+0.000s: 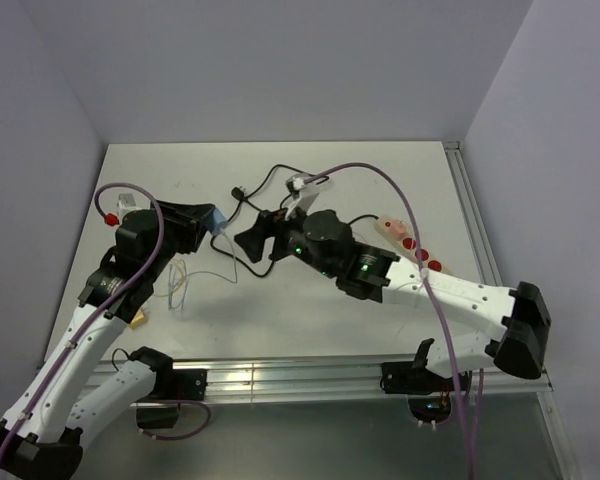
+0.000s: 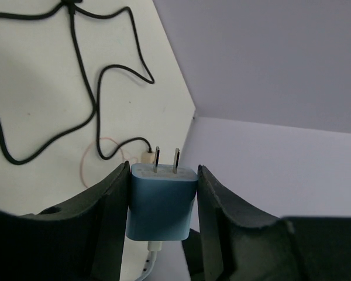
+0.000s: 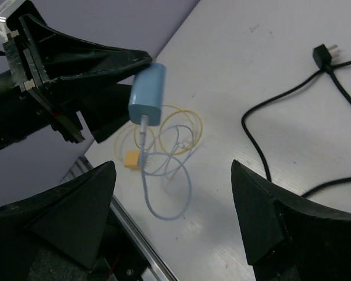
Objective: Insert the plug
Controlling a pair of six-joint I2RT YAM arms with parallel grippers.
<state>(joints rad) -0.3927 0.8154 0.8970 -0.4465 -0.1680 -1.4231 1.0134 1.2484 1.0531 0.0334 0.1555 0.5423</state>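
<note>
The left arm [image 1: 80, 345] and right arm [image 1: 470, 300] wear white shells between black joints, each trailed by a lilac cable [image 1: 355, 165]. The left gripper [image 2: 164, 170] and right gripper [image 3: 172, 167] have matte black wedge-shaped fingers [image 2: 228, 216]. Green lights [image 1: 361, 267] glow on the right wrist.

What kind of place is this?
Likely a robotics lab bench: a white table between plain walls, left arm and right arm bolted at its edge, a blue plug, a power strip.
</note>
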